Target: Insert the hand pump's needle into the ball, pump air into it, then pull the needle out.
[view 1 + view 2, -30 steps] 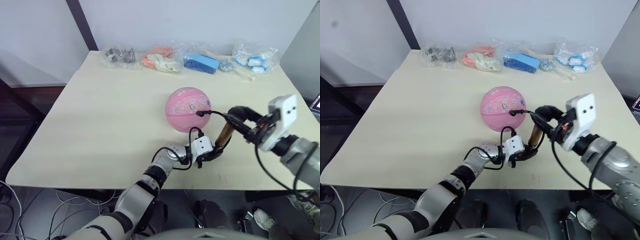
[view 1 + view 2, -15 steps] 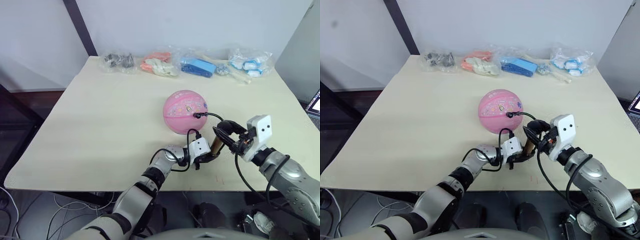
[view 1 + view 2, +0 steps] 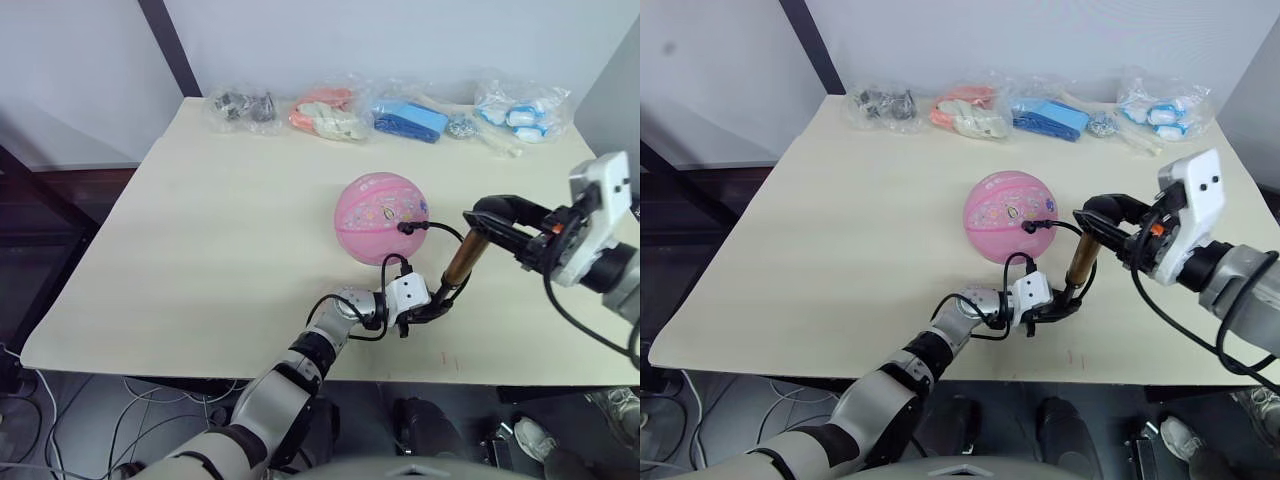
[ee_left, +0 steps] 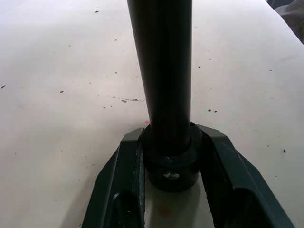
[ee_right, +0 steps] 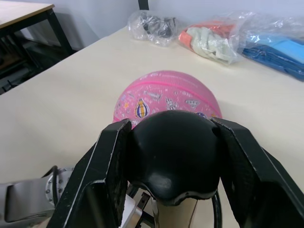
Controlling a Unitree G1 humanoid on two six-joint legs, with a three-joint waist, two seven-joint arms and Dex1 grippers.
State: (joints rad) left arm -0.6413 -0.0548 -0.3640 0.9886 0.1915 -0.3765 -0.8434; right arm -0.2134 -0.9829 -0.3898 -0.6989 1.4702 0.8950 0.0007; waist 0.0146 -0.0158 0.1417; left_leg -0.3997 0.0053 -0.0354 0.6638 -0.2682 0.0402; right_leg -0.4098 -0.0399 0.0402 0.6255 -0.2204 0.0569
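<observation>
Pump (image 3: 459,262) work was under way: the hand pump stood tilted on the table (image 3: 200,230) just beside the pink ball (image 3: 381,217), and its thin black hose (image 3: 438,227) curved over to the needle (image 3: 404,227) at the ball's valve, apparently seated. The left gripper (image 3: 432,308) lay low on the tabletop with its fingers (image 4: 124,166) clamped on the pump's black base. The right gripper (image 3: 500,222), reaching in from the side with its forearm raised off the table, was closed round the black T-handle (image 5: 173,154) at the top. The step in hand looked like the pumping stroke. Next, I judged, the right arm had to drive the handle along the cylinder's axis while the left kept the base from skidding. Plastic bags (image 3: 325,110) lay along the far edge.
</observation>
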